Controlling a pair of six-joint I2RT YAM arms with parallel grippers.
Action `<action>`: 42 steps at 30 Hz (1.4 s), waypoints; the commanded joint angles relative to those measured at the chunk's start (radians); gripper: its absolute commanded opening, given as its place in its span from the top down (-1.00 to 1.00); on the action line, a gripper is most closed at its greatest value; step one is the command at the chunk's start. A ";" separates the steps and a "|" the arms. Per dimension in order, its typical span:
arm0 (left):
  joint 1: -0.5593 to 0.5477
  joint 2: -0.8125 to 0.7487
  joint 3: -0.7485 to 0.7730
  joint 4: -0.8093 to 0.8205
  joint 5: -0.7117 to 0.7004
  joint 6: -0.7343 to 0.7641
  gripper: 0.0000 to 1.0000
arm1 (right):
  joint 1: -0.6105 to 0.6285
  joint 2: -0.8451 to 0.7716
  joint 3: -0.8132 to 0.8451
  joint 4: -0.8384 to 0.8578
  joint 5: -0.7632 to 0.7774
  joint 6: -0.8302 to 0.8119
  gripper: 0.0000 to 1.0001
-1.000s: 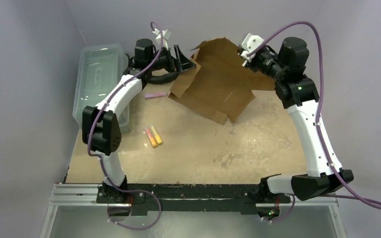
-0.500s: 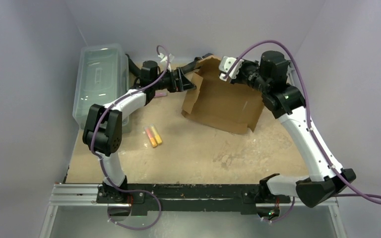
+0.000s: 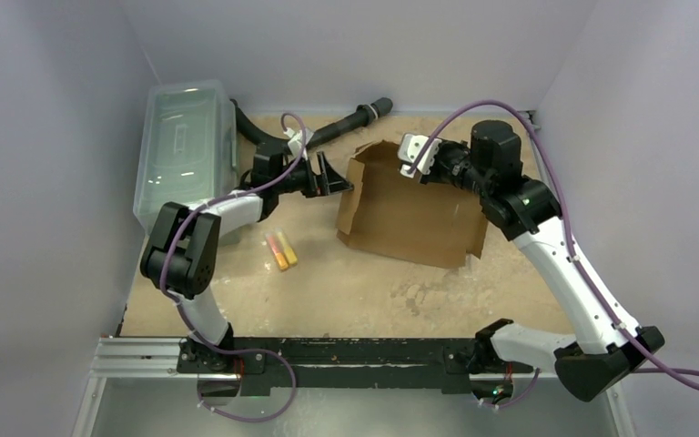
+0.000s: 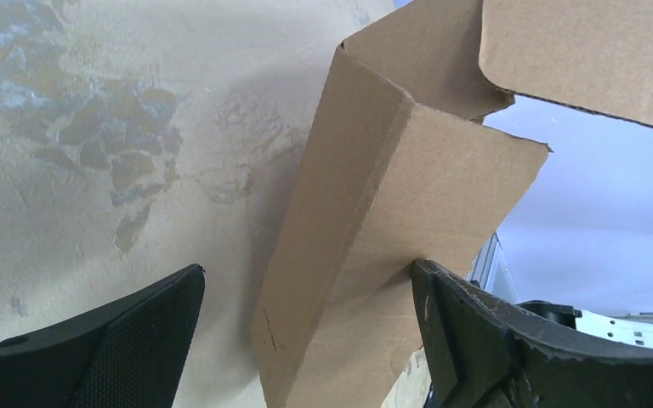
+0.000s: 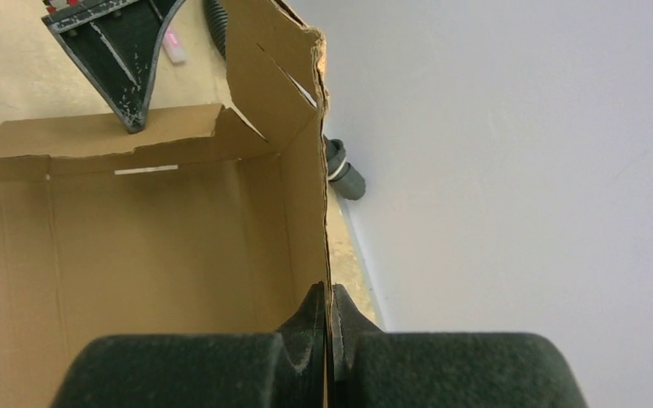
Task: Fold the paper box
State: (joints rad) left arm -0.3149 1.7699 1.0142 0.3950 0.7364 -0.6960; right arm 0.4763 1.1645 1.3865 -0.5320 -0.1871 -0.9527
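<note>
**Q:** So where's the paper box [image 3: 414, 214] sitting, and what shape is it in?

**A:** It's on the far half of the tabletop [image 3: 373, 291], between my two arms. Plain brown corrugated card. The big base panel is tilted. The far wall and the left wall are both standing, so it reads as a shallow open tray with two sides up. The near right corner of the base isn't flat on the tabletop. From my right wrist the inside [image 5: 136, 246] shows crease lines, a thin pale slot near the left wall and a diagonal slit in the corner flap.

**Q:** And your fingers?

**A:** My right fingers [image 5: 329, 302] are pinched tight on the top edge of the far wall, card squeezed between the pads. My left fingers [image 3: 326, 173] are spread wide, holding nothing. They straddle the left wall from outside, and the folded wall [image 4: 374, 221] stands in the gap. One finger [image 4: 455, 314] touches the flap's edge; the other is apart from the card.

**Q:** Anything else nearby?

**A:** A clear bin [image 3: 182, 146] far left, a black hose [image 3: 355, 118] behind the box, and two orange-yellow sticks [image 3: 281, 248] left of it.
</note>
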 commanded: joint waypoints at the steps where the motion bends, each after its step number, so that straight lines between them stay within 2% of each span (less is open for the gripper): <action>1: -0.001 -0.068 -0.044 0.104 0.013 -0.034 -0.82 | 0.005 -0.038 -0.011 0.003 -0.059 0.070 1.00; 5: -0.001 -0.126 -0.068 0.108 -0.004 -0.021 -0.82 | 0.005 -0.044 -0.028 -0.005 -0.083 0.104 1.00; 10: -0.001 -0.218 -0.093 0.066 -0.048 0.048 -0.82 | 0.004 -0.049 -0.020 0.003 -0.041 0.142 1.00; 20: -0.002 -0.415 -0.142 0.183 -0.165 0.342 -0.82 | -0.001 -0.010 0.057 -0.052 -0.031 0.167 1.00; 24: -0.024 -0.432 -0.108 0.241 -0.168 0.459 -0.82 | 0.001 0.005 0.090 -0.064 -0.033 0.160 1.00; 31: -0.128 -0.411 -0.057 0.298 -0.158 0.565 -0.78 | 0.000 0.033 0.117 -0.068 -0.038 0.164 1.00; 37: -0.148 -0.380 -0.040 0.327 -0.174 0.561 -0.52 | 0.000 0.036 0.117 -0.073 -0.053 0.164 1.00; 39: -0.156 -0.360 -0.017 0.324 -0.167 0.559 -0.36 | 0.000 0.039 0.119 -0.075 -0.066 0.165 1.00; 42: -0.174 -0.327 0.035 0.270 -0.165 0.585 0.02 | 0.000 0.048 0.130 -0.081 -0.094 0.168 1.00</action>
State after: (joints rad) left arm -0.4683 1.4075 0.9623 0.6693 0.5705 -0.1593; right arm 0.4767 1.2072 1.4570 -0.6304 -0.2317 -0.8036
